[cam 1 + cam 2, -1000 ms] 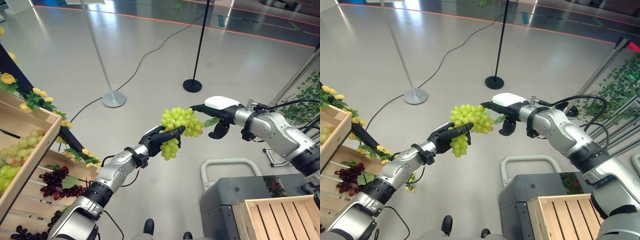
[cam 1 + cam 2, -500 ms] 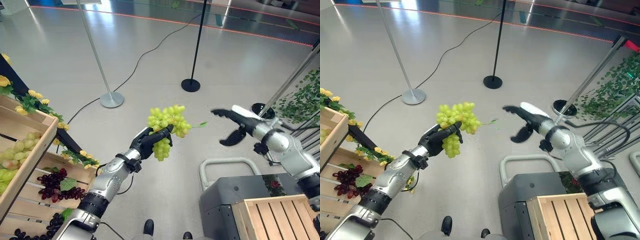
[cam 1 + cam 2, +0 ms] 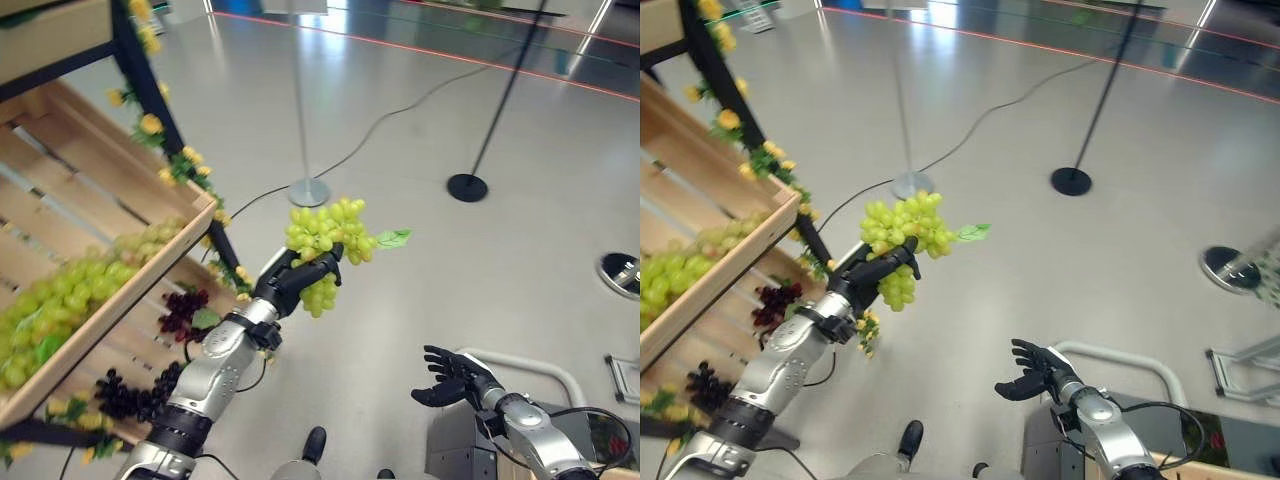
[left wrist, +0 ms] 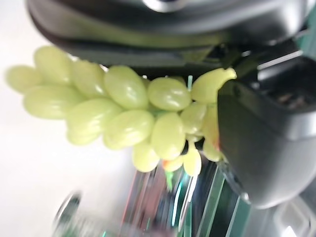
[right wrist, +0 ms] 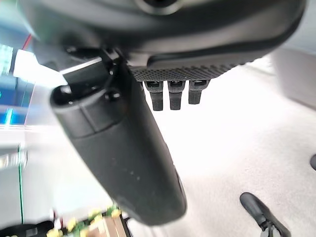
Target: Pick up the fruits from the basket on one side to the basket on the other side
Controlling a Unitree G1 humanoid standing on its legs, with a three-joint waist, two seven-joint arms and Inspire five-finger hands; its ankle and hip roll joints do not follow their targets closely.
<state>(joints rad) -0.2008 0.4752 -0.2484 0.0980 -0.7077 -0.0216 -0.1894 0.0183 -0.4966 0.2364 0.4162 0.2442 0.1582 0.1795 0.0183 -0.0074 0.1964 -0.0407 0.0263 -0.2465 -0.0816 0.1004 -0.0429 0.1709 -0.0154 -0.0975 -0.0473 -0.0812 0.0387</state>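
My left hand is shut on a bunch of green grapes and holds it up in the air over the floor, right of the wooden crates. The same bunch hangs under the curled fingers in the left wrist view. My right hand is low at the lower right, open and holding nothing; its thumb stands free. A slanted wooden crate at the left holds more green grapes. Below it lie dark purple grapes.
The crate rack carries yellow artificial flowers along its dark post. Two stanchion poles with round bases stand on the grey floor behind. A white-railed grey cart is at the lower right.
The camera has swung left, bringing the crate rack closer. My right hand has dropped from beside the bunch to low at the right. My left hand keeps hold of the grapes.
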